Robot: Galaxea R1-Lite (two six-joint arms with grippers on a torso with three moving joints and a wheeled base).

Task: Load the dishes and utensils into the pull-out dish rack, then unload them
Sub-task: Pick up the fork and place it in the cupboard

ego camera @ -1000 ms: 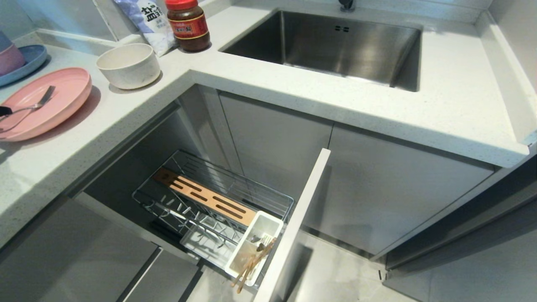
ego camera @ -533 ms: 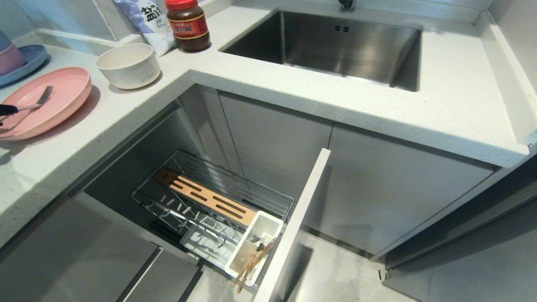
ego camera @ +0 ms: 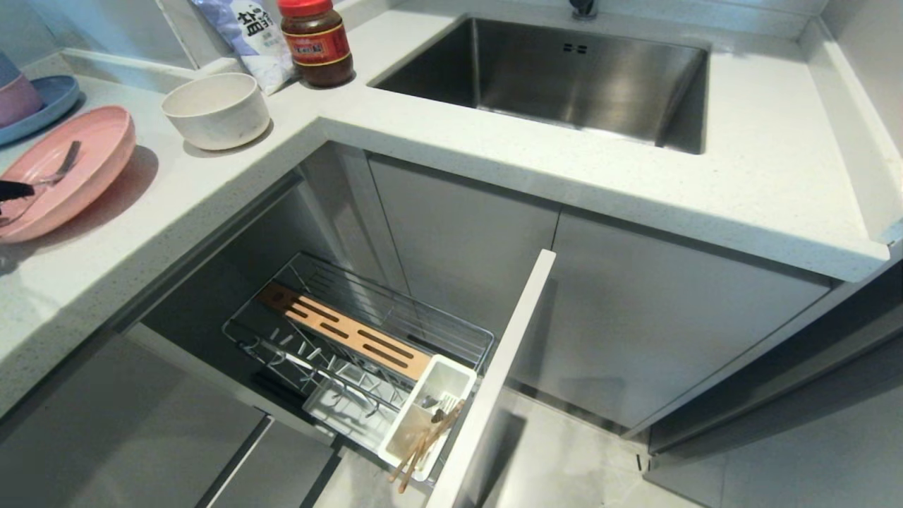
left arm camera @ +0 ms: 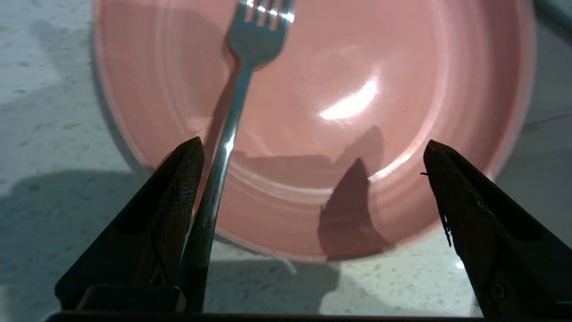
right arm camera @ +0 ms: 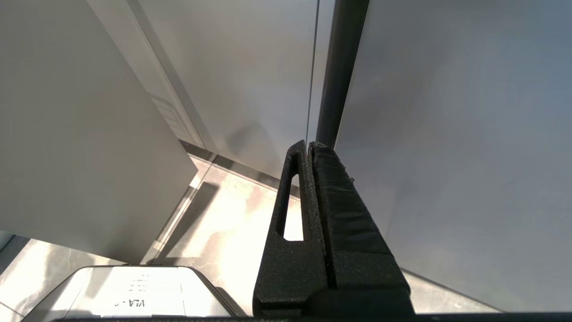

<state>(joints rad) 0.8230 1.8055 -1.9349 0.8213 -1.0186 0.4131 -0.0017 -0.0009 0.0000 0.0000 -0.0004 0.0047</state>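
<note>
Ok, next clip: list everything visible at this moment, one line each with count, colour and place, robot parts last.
Plate: 1, pink, counter, far left.
Fork: 1, silver, lying on the plate.
Bowl: 1, cream, counter beside the plate.
Blue plate: 1, counter's back left edge.
Jar: 1, brown, red lid, by the sink.
Sink: 1, steel.
Dish rack: 1, chrome, pulled out below the counter.
Cutlery tray: 1, white, in the rack.
Chopsticks: light wood, in the tray.
Left gripper: open, over the plate.
Right gripper: shut, parked by the cabinets.
</note>
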